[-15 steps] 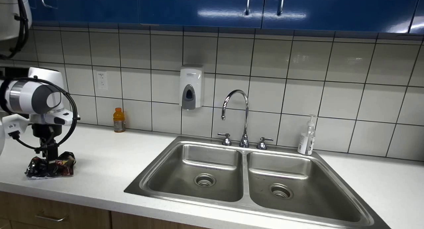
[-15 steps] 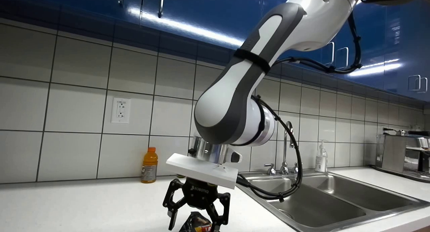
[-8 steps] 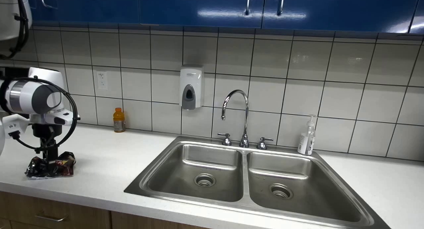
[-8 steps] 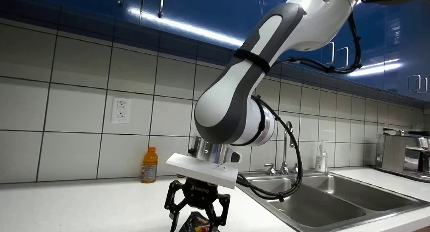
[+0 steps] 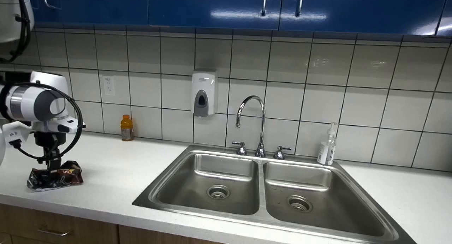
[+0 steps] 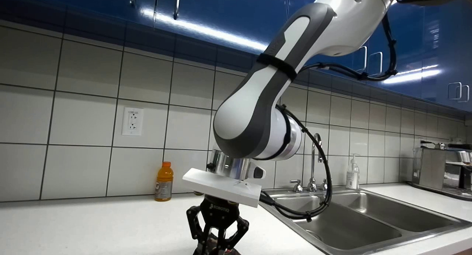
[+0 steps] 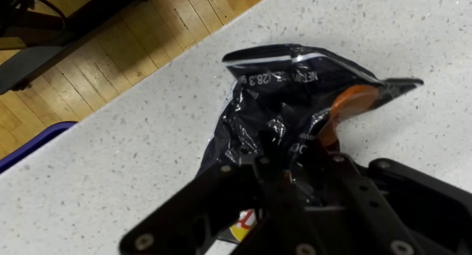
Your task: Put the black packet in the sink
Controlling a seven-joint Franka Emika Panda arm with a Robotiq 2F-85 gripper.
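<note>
Black packet [image 7: 273, 111] on the counter [image 5: 106, 170], crumpled middle pinched in the nearly closed gripper [image 6: 211, 244]; we judge its slick film could slide free in transit, short of the sink [image 5: 260, 187].

In an exterior view, our white-and-gray arm [image 6: 249, 107] slants down from the upper right and bends at the wrist [image 6: 228, 167], where our black gripper [image 6: 211, 248] hangs low, pointing down. In the wrist view, we hold our fingers [image 7: 368, 196] close together, pinching what lies between them.
</note>
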